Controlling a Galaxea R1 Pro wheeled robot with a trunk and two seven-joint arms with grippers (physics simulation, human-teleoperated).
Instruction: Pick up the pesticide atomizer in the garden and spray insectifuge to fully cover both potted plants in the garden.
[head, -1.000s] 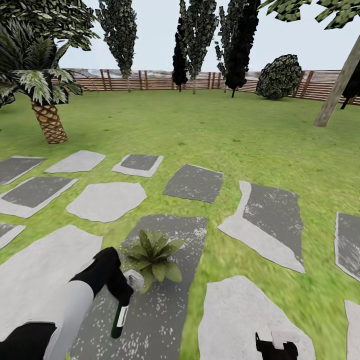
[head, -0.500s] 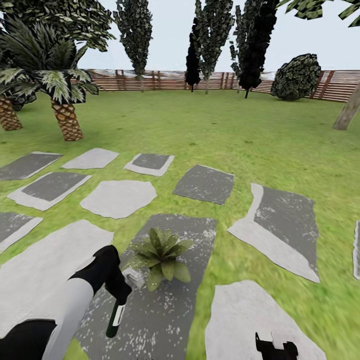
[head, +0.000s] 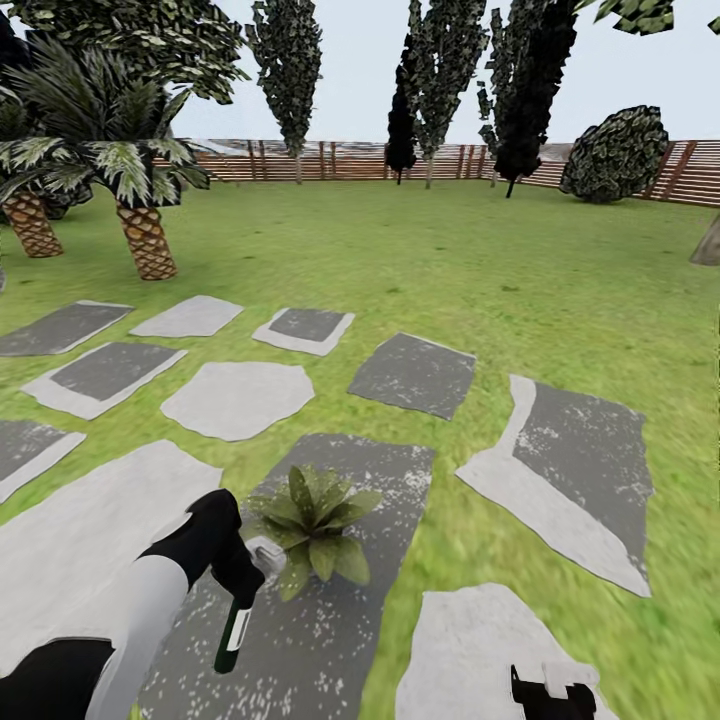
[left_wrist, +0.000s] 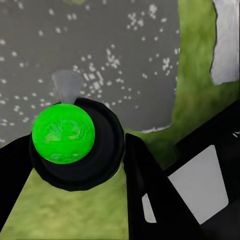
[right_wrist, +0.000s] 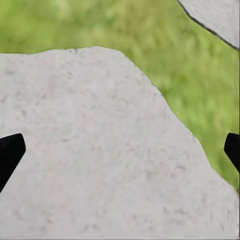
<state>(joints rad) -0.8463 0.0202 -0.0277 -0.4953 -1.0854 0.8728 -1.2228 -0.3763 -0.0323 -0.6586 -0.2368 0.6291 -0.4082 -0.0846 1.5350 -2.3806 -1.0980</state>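
Head view: atomizer (head: 236, 628) (left tool (head: 243, 588)), plant (head: 313, 516)

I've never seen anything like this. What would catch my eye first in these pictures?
Probably the left gripper, low at the head view's left, clamped on the pesticide atomizer, with the pale spray head right beside a small potted plant on a dark paving stone. Next, the palm trees standing on the lawn at far left, and the brown slat fence along the back.
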